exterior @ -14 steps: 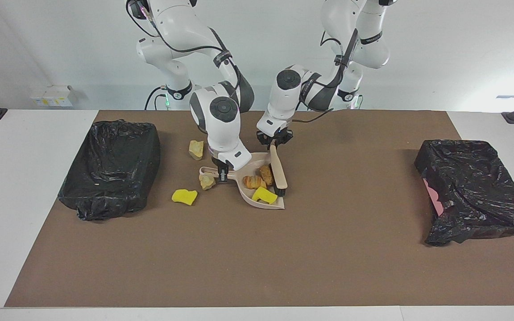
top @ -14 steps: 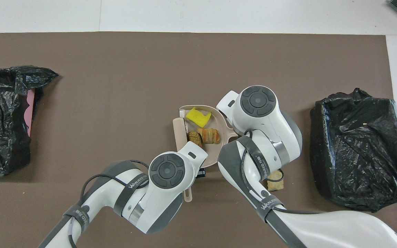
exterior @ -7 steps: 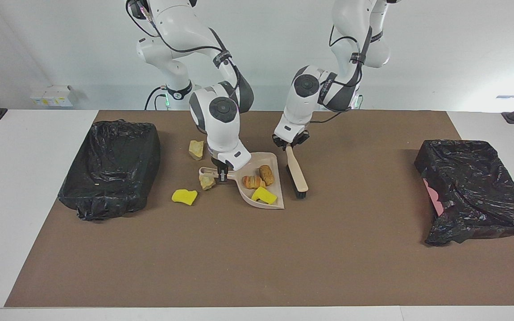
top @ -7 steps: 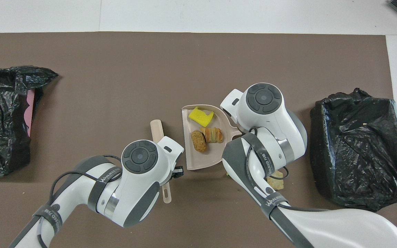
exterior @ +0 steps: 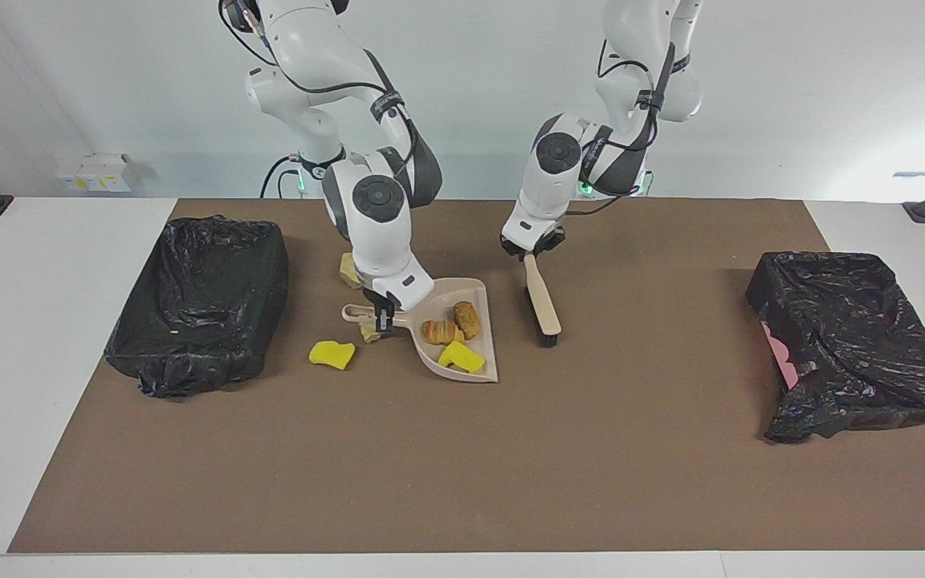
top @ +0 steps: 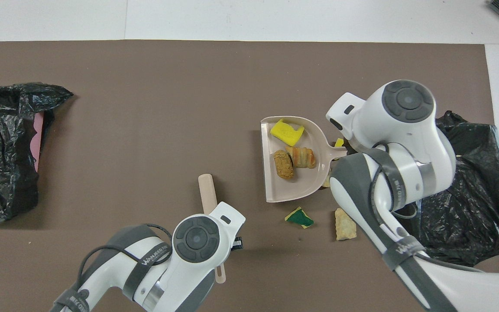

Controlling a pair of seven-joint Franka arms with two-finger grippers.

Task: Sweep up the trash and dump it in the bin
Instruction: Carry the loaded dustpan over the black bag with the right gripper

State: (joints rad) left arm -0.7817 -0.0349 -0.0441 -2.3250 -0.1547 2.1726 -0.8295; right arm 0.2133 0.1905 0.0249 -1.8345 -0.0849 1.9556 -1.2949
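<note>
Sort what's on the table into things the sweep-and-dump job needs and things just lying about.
Job:
- beige plastic dustpan, held by right gripper
- beige long-handled brush, held by left gripper
- yellow sponge piece on the mat
- black-bagged bin at the right arm's end

Lying about:
- white box by the wall

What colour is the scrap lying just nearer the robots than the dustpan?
Green sponge piece with yellow edges, clearest in the overhead view.
</note>
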